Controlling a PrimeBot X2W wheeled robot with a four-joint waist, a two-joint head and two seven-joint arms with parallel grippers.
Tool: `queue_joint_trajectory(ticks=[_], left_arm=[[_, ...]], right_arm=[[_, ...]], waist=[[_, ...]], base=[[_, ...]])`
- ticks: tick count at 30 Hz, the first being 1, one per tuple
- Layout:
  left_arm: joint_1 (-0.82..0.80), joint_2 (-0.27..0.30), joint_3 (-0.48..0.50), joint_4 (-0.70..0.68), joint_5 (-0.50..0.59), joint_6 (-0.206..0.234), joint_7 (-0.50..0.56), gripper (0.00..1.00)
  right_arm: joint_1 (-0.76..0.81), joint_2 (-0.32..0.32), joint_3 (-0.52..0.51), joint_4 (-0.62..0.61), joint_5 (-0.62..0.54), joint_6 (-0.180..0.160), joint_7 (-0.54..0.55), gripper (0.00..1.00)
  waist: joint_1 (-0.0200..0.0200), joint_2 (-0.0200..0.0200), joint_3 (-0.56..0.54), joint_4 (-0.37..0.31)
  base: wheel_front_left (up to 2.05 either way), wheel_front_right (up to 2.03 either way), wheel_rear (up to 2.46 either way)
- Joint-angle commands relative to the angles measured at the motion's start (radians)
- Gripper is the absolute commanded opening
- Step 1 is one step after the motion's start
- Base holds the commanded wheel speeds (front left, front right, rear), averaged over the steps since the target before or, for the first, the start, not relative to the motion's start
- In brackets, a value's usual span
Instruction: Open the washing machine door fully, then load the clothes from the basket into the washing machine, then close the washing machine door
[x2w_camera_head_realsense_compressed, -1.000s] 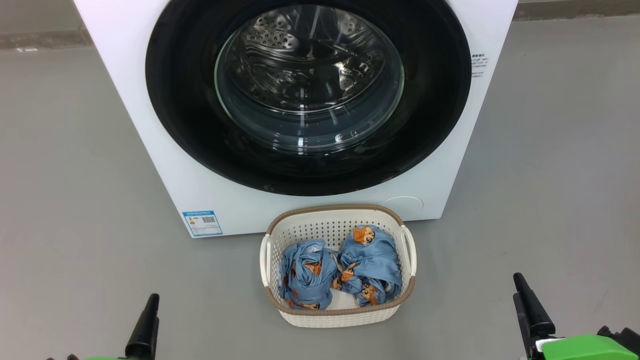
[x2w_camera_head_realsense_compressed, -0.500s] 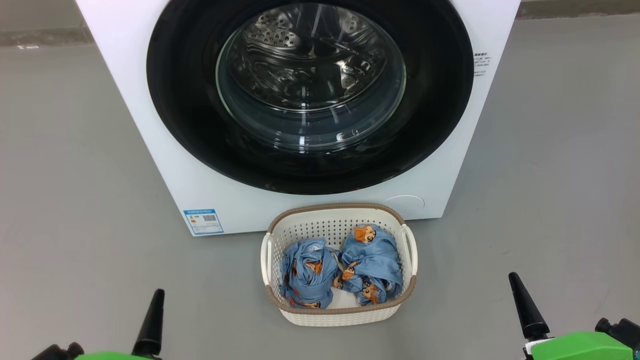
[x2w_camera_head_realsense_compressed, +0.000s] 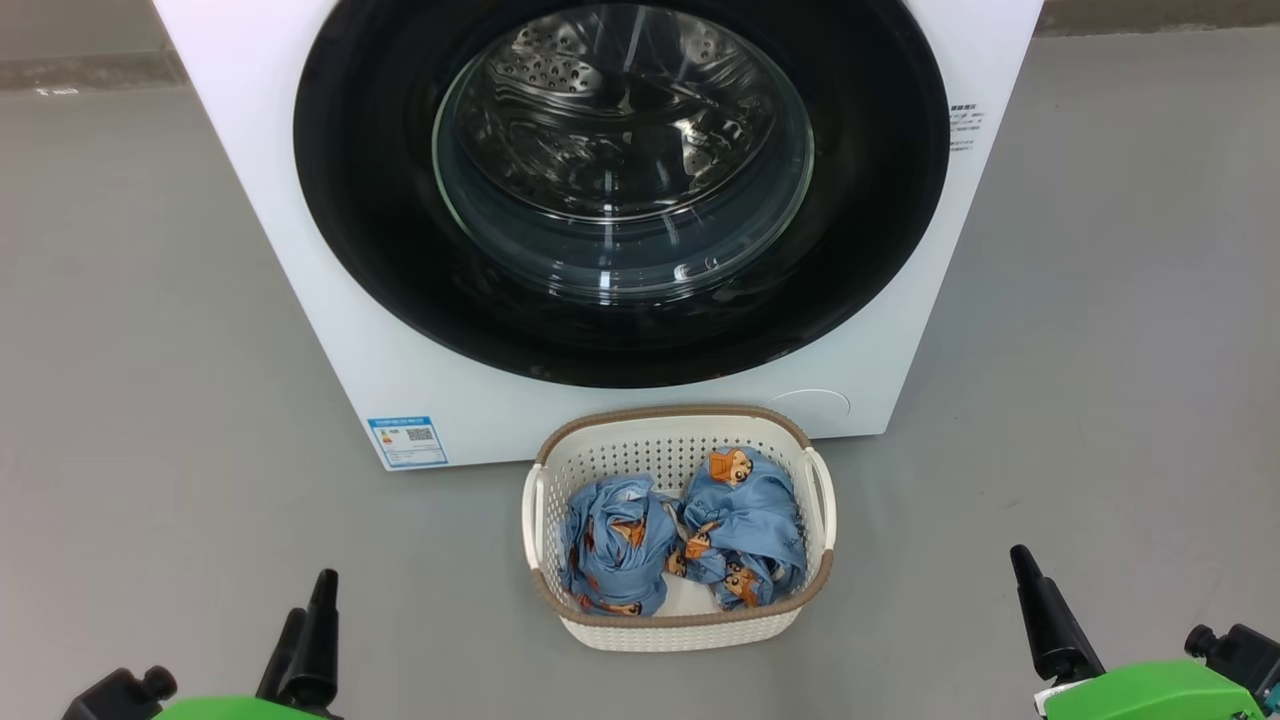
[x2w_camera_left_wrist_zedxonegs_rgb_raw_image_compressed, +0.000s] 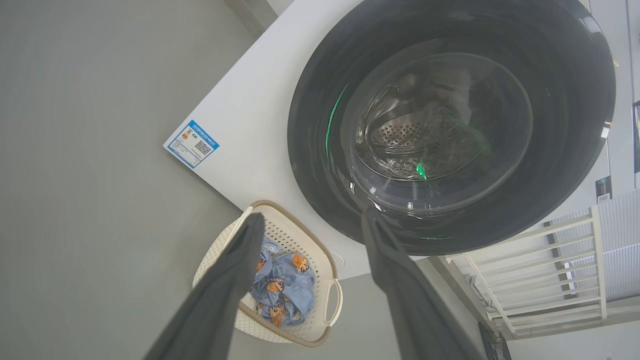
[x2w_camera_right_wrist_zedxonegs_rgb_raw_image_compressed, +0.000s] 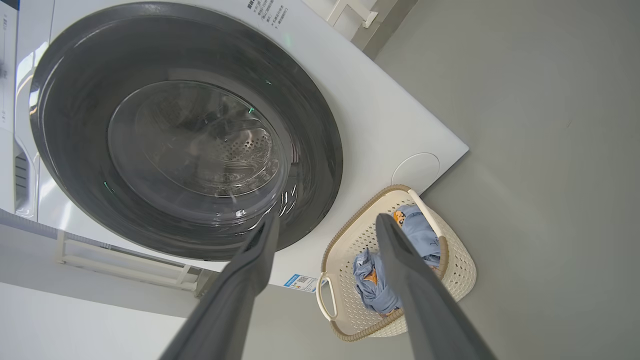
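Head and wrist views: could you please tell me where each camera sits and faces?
Left wrist: on that arm, looking along the open left gripper at the closed door and basket.
Right wrist: likewise along the open right gripper.
Head: high, looking down; both grippers at the bottom corners.
Shared: door, basket, clothes.

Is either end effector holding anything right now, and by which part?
Nothing is held. The left end effector and right end effector are both open and empty; the clothes lie in the basket.
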Motion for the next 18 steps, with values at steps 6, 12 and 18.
queue_joint_trajectory(ticks=[6, 12, 18], left_arm=[[-0.016, 0.026, 0.006, -0.041, 0.095, -0.002, -0.029, 1.00], [-0.014, 0.029, 0.002, -0.048, 0.167, -0.002, -0.047, 1.00], [-0.012, 0.033, -0.007, -0.056, 0.236, -0.003, -0.065, 1.00]], right_arm=[[-0.045, -0.023, 0.024, -0.019, -0.080, 0.001, -0.026, 1.00], [-0.049, -0.033, 0.038, -0.012, -0.140, 0.001, -0.044, 1.00], [-0.052, -0.040, 0.050, -0.009, -0.201, 0.001, -0.061, 1.00]], waist=[[-0.0001, 0.0000, 0.001, 0.000], [-0.0001, 0.0000, 0.002, 0.001], [-0.0001, 0.0000, 0.002, 0.002]], base=[[0.00, 0.00, 0.00], [0.00, 0.00, 0.00], [0.00, 0.00, 0.00]])
